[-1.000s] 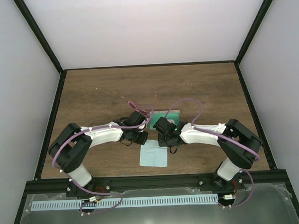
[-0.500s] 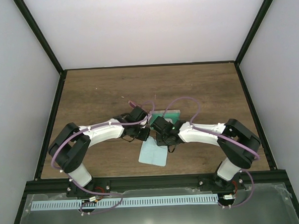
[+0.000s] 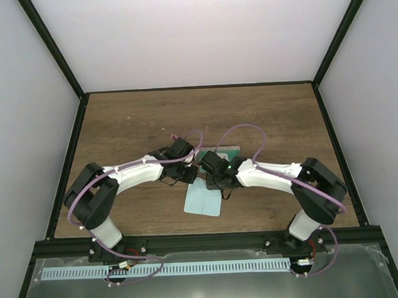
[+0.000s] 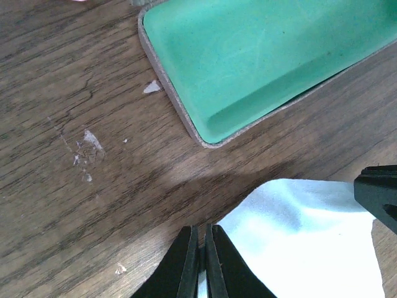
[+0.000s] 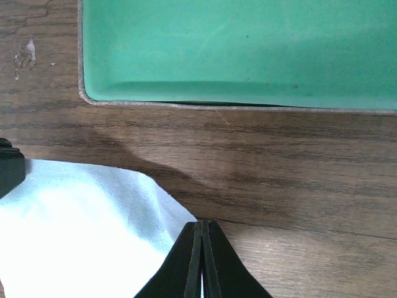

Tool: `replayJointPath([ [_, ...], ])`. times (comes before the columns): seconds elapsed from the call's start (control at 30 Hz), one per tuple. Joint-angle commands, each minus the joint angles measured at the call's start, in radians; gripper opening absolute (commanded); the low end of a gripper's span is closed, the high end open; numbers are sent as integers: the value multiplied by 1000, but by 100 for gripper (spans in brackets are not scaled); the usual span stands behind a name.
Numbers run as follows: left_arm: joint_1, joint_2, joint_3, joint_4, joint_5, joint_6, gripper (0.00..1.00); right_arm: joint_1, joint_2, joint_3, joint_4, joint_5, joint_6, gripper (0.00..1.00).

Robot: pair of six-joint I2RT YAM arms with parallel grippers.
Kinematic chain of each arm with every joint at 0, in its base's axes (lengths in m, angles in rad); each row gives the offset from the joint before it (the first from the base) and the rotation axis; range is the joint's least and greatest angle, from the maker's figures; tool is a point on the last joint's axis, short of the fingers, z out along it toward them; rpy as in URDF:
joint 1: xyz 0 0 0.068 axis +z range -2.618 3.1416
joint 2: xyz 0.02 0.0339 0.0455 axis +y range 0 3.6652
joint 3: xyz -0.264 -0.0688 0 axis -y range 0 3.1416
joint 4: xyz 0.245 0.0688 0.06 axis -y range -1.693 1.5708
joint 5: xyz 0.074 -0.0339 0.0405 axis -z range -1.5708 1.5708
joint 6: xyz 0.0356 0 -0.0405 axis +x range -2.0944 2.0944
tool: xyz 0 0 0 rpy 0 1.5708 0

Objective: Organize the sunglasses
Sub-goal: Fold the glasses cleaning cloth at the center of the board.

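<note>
Peeking out beyond the left wrist, the sunglasses (image 3: 173, 136) show only as a small pink sliver on the table (image 3: 119, 126), just left of the open case (image 4: 267, 56). Both wrist views show only green lining inside the case. Nearer the arms lies the light blue cloth (image 3: 203, 201). The left fingers (image 4: 183, 261) are clenched on one far corner and the right fingers (image 5: 190, 261) on the other. Pale walls (image 3: 194, 37) enclose the dark wood.
</note>
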Motion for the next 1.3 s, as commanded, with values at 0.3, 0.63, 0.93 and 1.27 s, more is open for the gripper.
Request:
replayJointPath([
  [0.3,10,-89,-52,3,44,20,4,17,-87,-24,-18,3,44,1],
  [0.63,9,-104,-59,-35,67,52,4,98,-32,-20,-12,-2,96,1],
  [0.93,10,-131,-96,-34,89,67,4,105,-50,-22,-36,3,102,1],
  [1.27,6,-186,-142,-53,76,80,4,110,-67,-29,-53,1,109,1],
])
